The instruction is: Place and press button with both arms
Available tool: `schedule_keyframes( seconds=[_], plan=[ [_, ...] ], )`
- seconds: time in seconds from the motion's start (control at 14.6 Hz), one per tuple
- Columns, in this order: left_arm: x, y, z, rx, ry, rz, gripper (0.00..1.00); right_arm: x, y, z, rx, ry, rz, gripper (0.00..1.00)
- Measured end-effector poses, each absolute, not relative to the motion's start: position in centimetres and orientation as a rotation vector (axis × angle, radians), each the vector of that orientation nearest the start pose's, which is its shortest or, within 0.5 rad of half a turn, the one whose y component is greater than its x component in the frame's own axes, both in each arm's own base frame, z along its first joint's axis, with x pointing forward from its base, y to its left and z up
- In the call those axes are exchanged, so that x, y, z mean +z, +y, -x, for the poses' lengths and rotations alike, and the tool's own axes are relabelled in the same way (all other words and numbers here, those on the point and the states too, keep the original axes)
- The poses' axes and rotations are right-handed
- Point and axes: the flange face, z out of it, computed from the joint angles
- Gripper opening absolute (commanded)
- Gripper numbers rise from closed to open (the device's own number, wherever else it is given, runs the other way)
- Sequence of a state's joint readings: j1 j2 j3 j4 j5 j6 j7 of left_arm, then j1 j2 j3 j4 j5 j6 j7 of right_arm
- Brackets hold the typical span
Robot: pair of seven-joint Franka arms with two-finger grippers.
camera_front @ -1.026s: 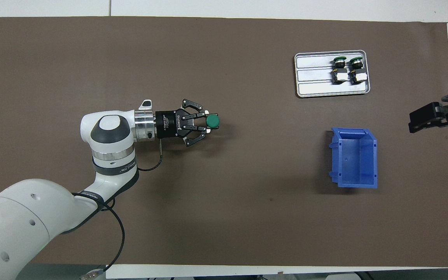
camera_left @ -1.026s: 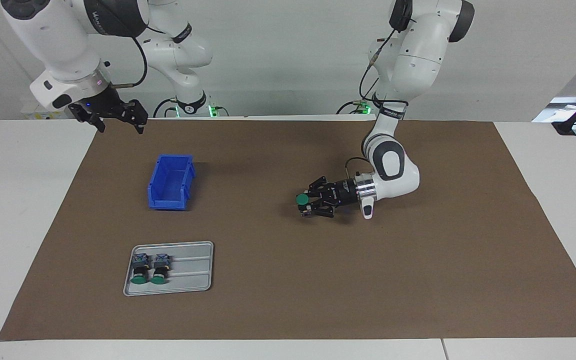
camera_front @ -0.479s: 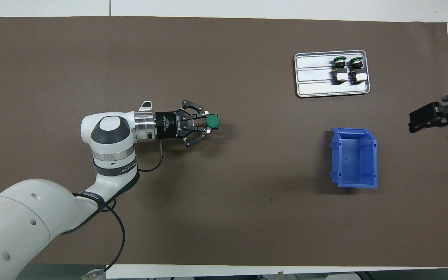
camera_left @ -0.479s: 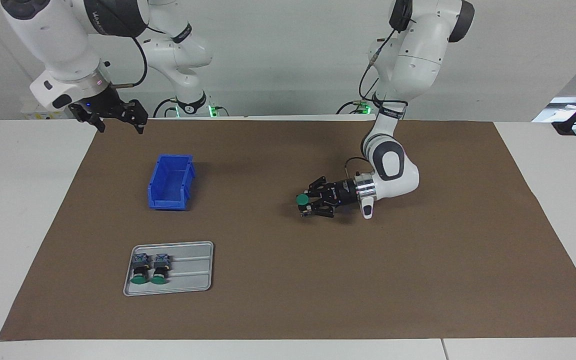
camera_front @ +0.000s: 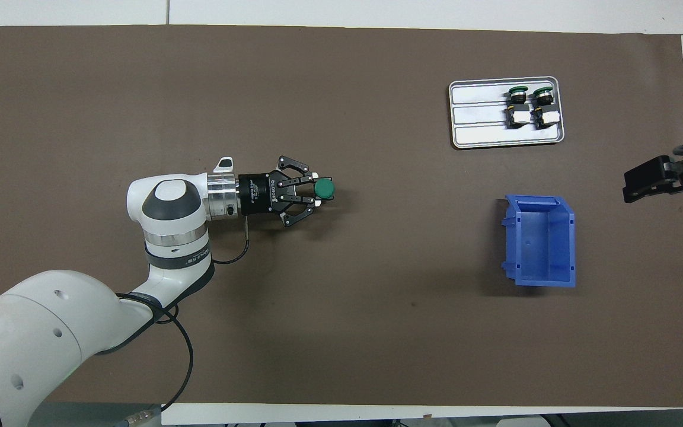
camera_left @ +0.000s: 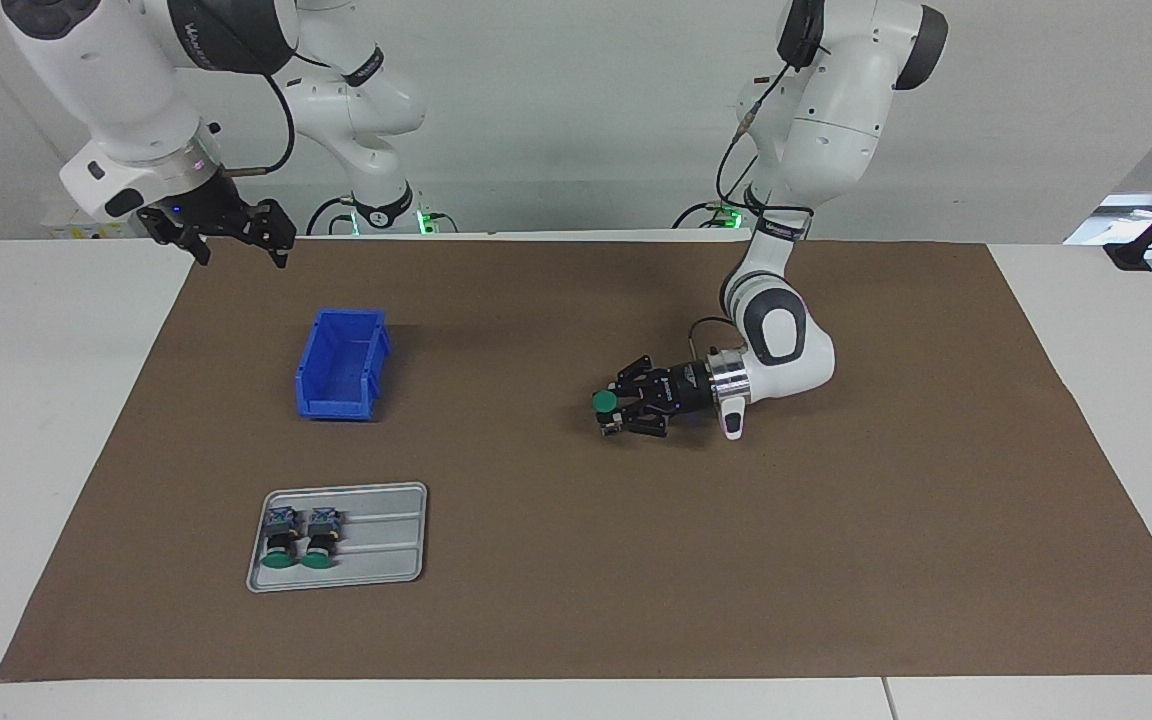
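Since the earlier frames: my left arm's elbow has shifted slightly and its wrist drawn a touch toward mid-frame; everything else is unchanged.

Item 1, left gripper [camera_left: 612, 412]: centre of the facing view, lying nearly level, low over the brown mat [camera_left: 576, 620]. Fingers clamped on the body of the button [camera_left: 604, 401]. I judge the button to be at or just off the mat; I cannot tell contact.

Item 2, button: green cap facing up toward the overhead camera, so its long axis runs roughly vertical, crosswise to the gripper's horizontal axis. In the overhead view it sits left of centre [camera_front: 323, 189], at the tip of the left gripper [camera_front: 316, 196].

Item 3, right gripper [camera_left: 232, 238]: upper left of the facing view, raised over the mat's edge, jaws standing wide and empty; in the overhead view it shows at the right edge [camera_front: 644, 181]. Waiting.

Item 4, key relation: the cap lies well apart from the right gripper, down and rightward in the facing view. The right arm must cross mid-table and, in my judgement, descend along the button's vertical axis to press.

Item 5, also present: blue bin [camera_left: 341, 364]; grey tray [camera_left: 376, 555] with two spare buttons [camera_left: 298, 535], lower left of the facing view.
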State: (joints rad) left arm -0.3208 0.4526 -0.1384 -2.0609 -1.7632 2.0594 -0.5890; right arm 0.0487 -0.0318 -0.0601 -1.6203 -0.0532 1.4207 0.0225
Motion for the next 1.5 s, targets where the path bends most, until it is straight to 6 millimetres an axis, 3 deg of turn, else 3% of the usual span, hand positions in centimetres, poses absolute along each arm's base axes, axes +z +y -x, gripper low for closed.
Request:
schedule_keyframes(
  seconds=[0.27, 1.5],
  plan=[
    [22.69, -30.66, -50.59, -1.075, 1.344, -1.398, 0.15, 60.71, -1.29, -52.66, 0.267, 0.059, 3.182, 0.98],
    [22.43, -30.65, -50.53, -1.074, 1.35, -1.4, 0.21, 60.71, -1.29, -52.66, 0.267, 0.059, 3.182, 0.98]
  ],
)
